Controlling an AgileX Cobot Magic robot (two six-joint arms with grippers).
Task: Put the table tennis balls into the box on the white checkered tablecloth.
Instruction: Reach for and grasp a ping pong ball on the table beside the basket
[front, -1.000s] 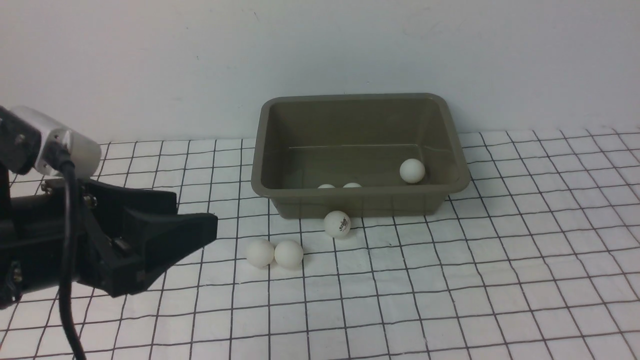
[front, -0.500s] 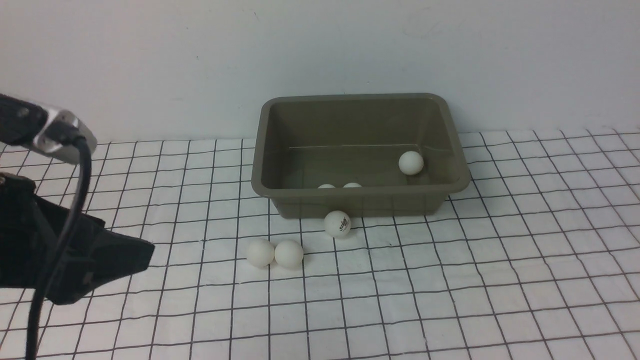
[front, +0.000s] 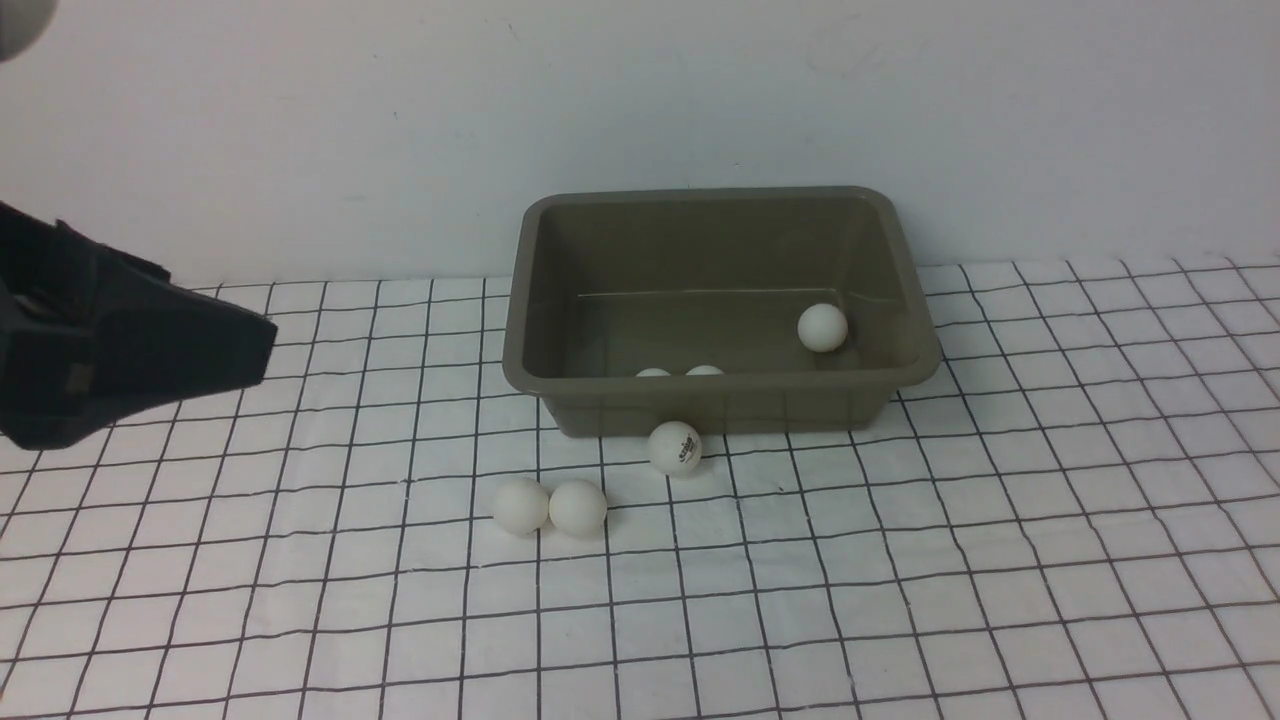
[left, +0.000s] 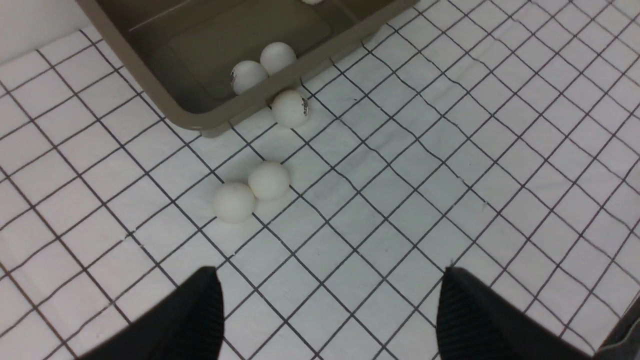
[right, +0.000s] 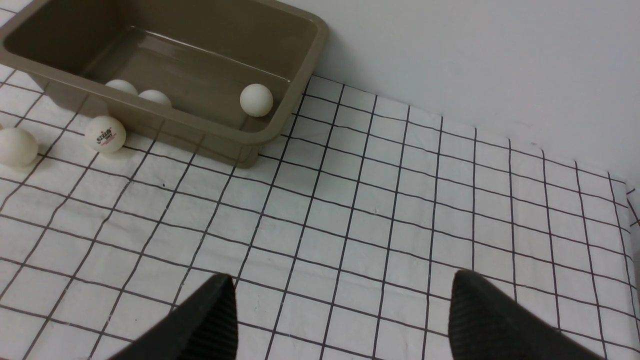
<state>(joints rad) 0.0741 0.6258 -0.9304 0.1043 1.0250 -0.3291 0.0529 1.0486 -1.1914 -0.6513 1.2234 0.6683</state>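
The olive-grey box (front: 720, 410) stands on the white checkered tablecloth (front: 900, 560) near the back wall. Three table tennis balls lie inside it: one at the right (front: 823, 327) and two against the front wall (front: 653, 373) (front: 704, 371). Outside, a logo-marked ball (front: 675, 447) rests against the box front, and two touching balls (front: 521, 505) (front: 578, 507) lie nearer. My left gripper (left: 330, 272) is open and empty, raised at the far left (front: 150, 350), well away from the balls. My right gripper (right: 342, 280) is open and empty over bare cloth, right of the box (right: 240, 145).
A plain white wall rises right behind the box. The cloth's right edge (right: 627, 200) shows in the right wrist view.
My left gripper has pulled back to the left and risen, away from the two touching balls. The ball at the right inside the box rolled slightly and settled.
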